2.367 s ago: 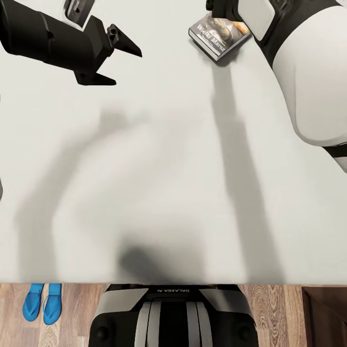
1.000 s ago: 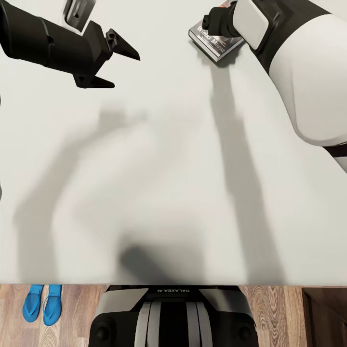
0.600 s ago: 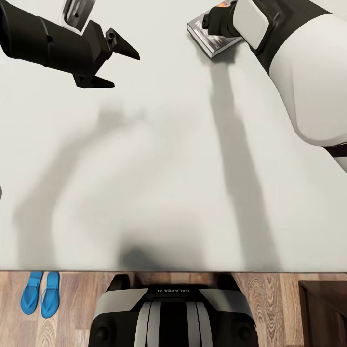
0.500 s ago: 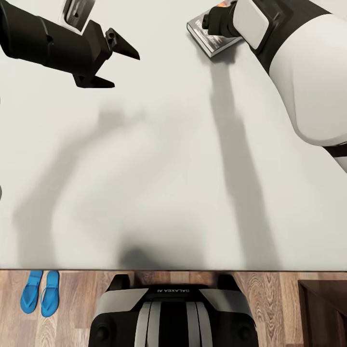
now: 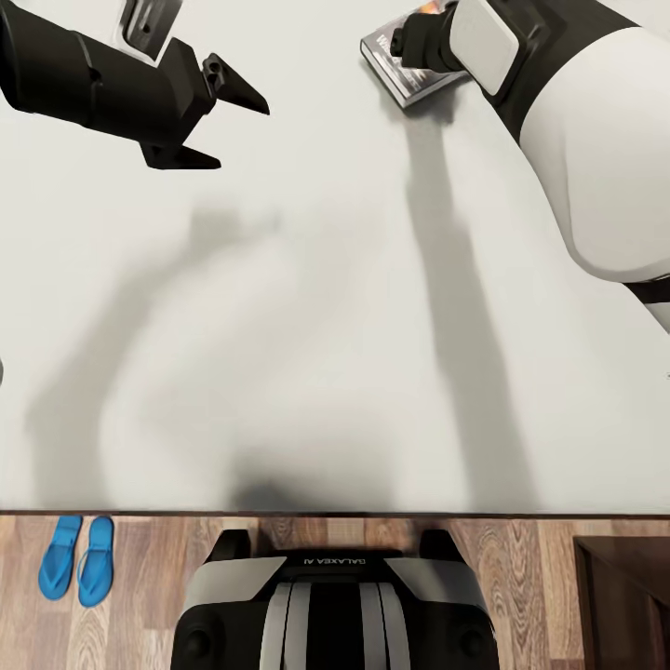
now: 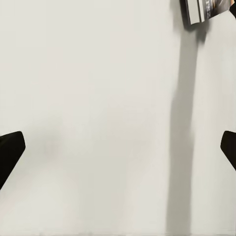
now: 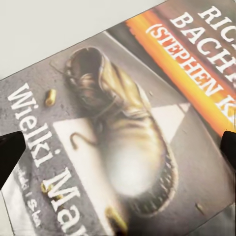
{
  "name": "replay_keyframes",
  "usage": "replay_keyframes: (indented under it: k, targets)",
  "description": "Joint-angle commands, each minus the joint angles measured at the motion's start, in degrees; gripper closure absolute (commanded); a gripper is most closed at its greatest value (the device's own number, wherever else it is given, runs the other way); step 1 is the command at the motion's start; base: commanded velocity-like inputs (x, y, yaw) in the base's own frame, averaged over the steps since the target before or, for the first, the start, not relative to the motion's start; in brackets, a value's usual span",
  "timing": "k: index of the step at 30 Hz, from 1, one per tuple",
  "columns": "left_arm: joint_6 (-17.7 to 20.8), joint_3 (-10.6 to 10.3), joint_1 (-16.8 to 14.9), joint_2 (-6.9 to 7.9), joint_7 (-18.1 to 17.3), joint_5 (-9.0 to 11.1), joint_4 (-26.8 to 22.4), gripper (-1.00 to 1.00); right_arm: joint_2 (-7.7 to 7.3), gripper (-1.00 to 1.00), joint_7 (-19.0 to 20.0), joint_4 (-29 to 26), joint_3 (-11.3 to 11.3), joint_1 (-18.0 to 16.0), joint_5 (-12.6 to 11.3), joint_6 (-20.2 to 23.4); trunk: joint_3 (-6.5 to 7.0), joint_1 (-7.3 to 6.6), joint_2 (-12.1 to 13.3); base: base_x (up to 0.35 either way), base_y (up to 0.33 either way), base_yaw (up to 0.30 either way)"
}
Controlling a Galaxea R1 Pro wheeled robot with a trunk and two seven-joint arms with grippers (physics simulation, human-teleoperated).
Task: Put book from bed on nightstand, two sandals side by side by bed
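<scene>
On the bed (image 5: 307, 307), the right gripper (image 5: 419, 42) covers the book (image 5: 402, 73), grip unclear; its wrist view reads the cover; left gripper (image 5: 228, 126) hovers, jaws spread

Head view: light brown wood-plank floor (image 5: 149, 596) runs as a strip along the near edge of the bed (image 5: 316, 167); grain runs mostly across the strip; at the floor's right end, corner of a dark brown wooden furniture piece (image 5: 623, 605), cut by the frame, type not determinable; one long narrow shadow (image 5: 456, 307) and a broader forked shadow (image 5: 121, 354) lie on the pale surface.
</scene>
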Motion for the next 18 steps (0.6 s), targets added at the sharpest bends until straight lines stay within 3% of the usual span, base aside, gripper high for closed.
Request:
replay_keyframes:
  k: [1,7,18]
  targets:
    - [0.5,0.0,-0.1,0.03,0.4,0.3,0.0,-1.0,0.05,-1.0,-0.2,1.5,-1.0,0.0,0.3,0.3,-0.03,-0.02,0.0,-0.227,-0.078,0.0]
    - [0.5,0.0,-0.1,0.03,0.4,0.3,0.0,-1.0,0.05,-1.0,-0.2,1.5,-1.0,0.0,0.2,0.3,-0.03,-0.02,0.0,-0.203,-0.059,0.0]
    - [0.5,0.1,-0.1,0.03,0.4,0.3,0.0,-1.0,0.05,-1.0,-0.2,1.5,-1.0,0.0,0.2,0.3,-0.03,-0.02,0.0,-0.047,-0.014,0.0]
